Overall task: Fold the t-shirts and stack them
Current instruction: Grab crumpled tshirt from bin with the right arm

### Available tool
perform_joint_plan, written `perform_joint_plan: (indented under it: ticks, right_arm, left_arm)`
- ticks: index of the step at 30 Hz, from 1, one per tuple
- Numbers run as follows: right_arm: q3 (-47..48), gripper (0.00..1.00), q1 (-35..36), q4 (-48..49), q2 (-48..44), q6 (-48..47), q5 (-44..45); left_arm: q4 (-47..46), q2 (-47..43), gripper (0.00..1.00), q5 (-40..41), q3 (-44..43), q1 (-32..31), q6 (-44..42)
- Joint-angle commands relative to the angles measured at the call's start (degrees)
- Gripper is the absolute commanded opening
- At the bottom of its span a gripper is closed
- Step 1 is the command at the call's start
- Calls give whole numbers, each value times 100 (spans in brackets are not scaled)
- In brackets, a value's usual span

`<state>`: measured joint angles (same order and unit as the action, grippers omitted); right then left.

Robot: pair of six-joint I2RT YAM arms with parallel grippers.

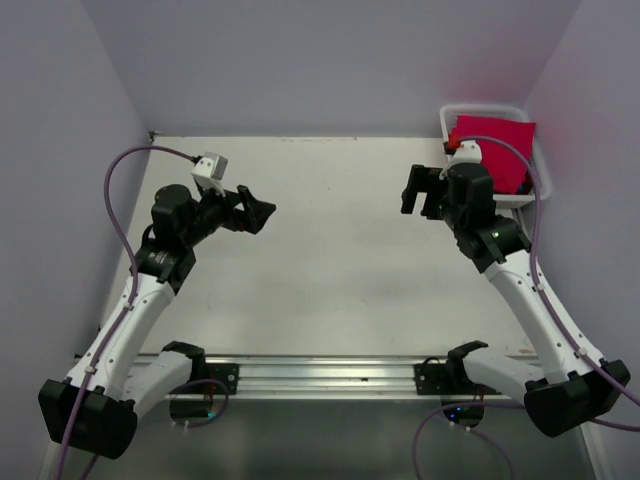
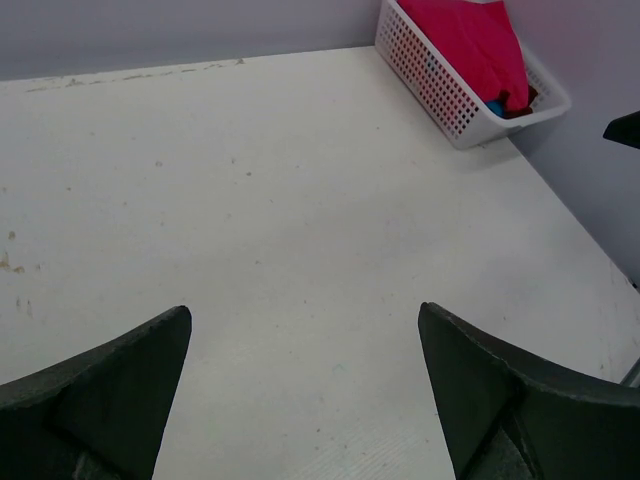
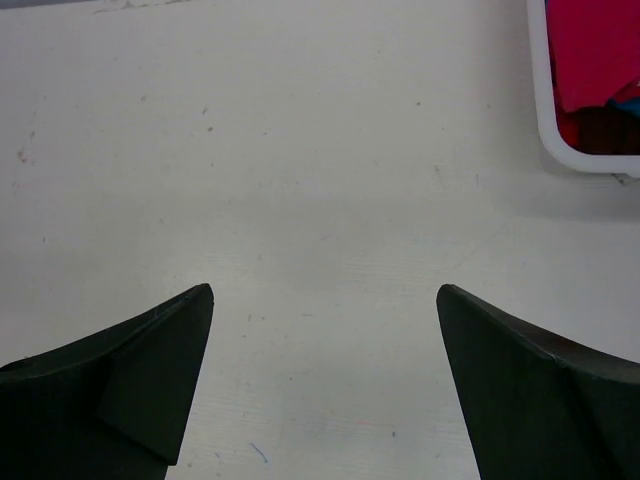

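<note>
Crimson red t-shirts lie bunched in the white slatted basket at the table's far right corner. They also show in the left wrist view and the right wrist view. A bit of turquoise blue shirt peeks out under the red cloth, also seen in the right wrist view. My left gripper is open and empty above the left middle of the table. My right gripper is open and empty just left of the basket.
The white table is walled in by pale purple panels at the back and both sides. A metal rail runs along the near edge between the arm bases. The basket rim stands at the right of the right gripper.
</note>
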<state>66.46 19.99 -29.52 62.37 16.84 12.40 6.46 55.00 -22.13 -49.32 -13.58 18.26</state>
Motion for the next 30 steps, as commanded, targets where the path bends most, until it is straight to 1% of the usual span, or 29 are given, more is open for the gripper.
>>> perform_joint_plan:
  ticks: [1, 3, 5, 6, 8, 9, 10, 11, 12, 13, 14, 15, 16, 18, 20, 21, 26, 30]
  right_arm:
    - [43, 99, 32, 218, -76, -67, -45]
    - [8, 99, 31, 288, -102, -137, -45]
    - [-10, 99, 31, 368, -76, -120, 199]
    - [103, 99, 31, 324, 55, 11, 836]
    - [384, 99, 23, -44, 414, 135, 1490]
    - [768, 99, 14, -184, 938, 214, 1876]
    - [964, 99, -12, -377, 1205, 232, 2254]
    - [1148, 99, -39, -423, 1468, 215, 2362]
    - [1533, 99, -82, -484, 2071, 232, 2450]
    - [1746, 99, -118, -633, 2330, 232, 2547]
    - [1983, 99, -179, -730, 2637, 249, 2582]
    - [2455, 99, -345, -844, 2875, 380, 2609]
    - [2669, 99, -468, -1045, 3304, 451, 2540]
    - [3186, 99, -775, -1187, 3606, 591, 2232]
    - [3478, 99, -891, -1319, 3939, 575, 2170]
    - [3714, 99, -944, -1363, 4037, 496, 2178]
    - [4146, 99, -1164, -1425, 4397, 583, 2109]
    - [4900, 99, -1190, -1697, 4810, 566, 2222]
  left_arm:
    - [-163, -25, 100, 50, -236, -30, -112]
    - [-154, -25, 100, 86, -236, -30, -138]
    - [-162, -34, 100, 104, -227, -30, -139]
    - [-162, -25, 100, 104, -227, -30, -139]
    - [-162, -42, 100, 69, -218, -30, -139]
    - [-162, -42, 100, 86, -227, -30, -121]
    - [-162, -51, 100, 103, -210, -30, -112]
    - [-154, -60, 100, 121, -210, -30, -112]
    - [-128, -51, 100, 173, -210, -30, -112]
    - [-49, -42, 100, 278, -218, -30, -121]
    - [13, -34, 100, 332, -227, -30, -138]
    - [83, -34, 100, 376, -236, -30, -165]
    - [205, -34, 100, 454, -245, -30, -182]
    - [285, -68, 100, 534, -227, -30, -235]
    - [373, -139, 100, 692, -175, -30, -244]
    - [391, -165, 100, 736, -157, -39, -262]
    - [391, -306, 100, 701, -60, -30, -253]
    - [418, -411, 100, 736, -16, -30, -253]
